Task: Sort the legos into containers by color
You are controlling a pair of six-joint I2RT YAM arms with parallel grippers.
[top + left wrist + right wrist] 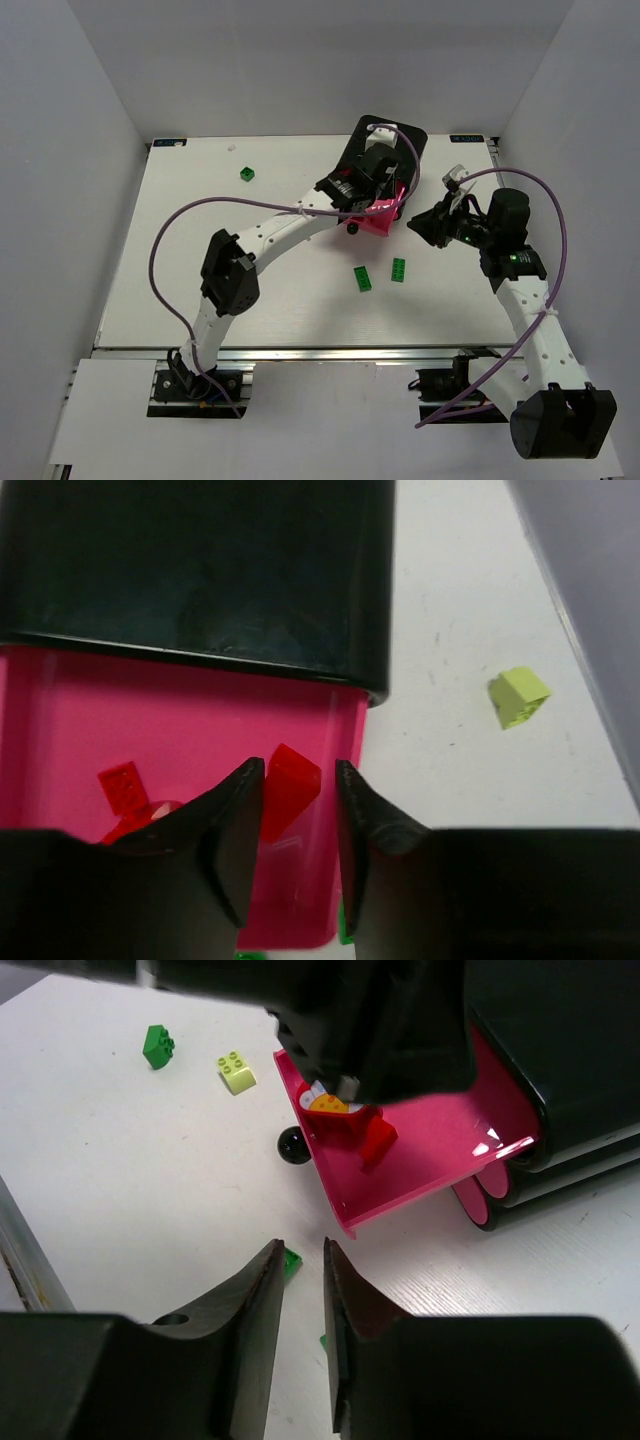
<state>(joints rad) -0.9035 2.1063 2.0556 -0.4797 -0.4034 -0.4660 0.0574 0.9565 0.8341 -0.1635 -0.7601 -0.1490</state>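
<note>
One black cabinet (200,570) stands at the upper centre-right of the top view, against the far edge of the white table (170,290). One pink drawer (120,710) is drawn out of it, with its black knob (293,1145) at the front. More pink shows on the cabinet front underneath, but how many drawers that makes is unclear.

In the left wrist view, three red bits lie in the open drawer: a flat red piece (125,783), a rounded red piece (140,822) half hidden by a finger, and a red brick (295,795). The left gripper (296,767) hangs over the drawer with its fingers spread. The red brick shows in the gap, with a strip of pink between it and the right-hand finger.

There are three dark green pieces. Two flat rectangles (363,279) (399,270) lie side by side at lower centre, just below the drawer. One green cube (247,174) sits alone at upper left.

One lime block (518,697) rests on the table right of the cabinet's corner in the left wrist view, near a grey wall.

The right gripper (301,1245) hovers over the table just right of the drawer, its fingers parted by a narrow slit and holding nothing.

The widest open stretch of table is the left half of the top view.
</note>
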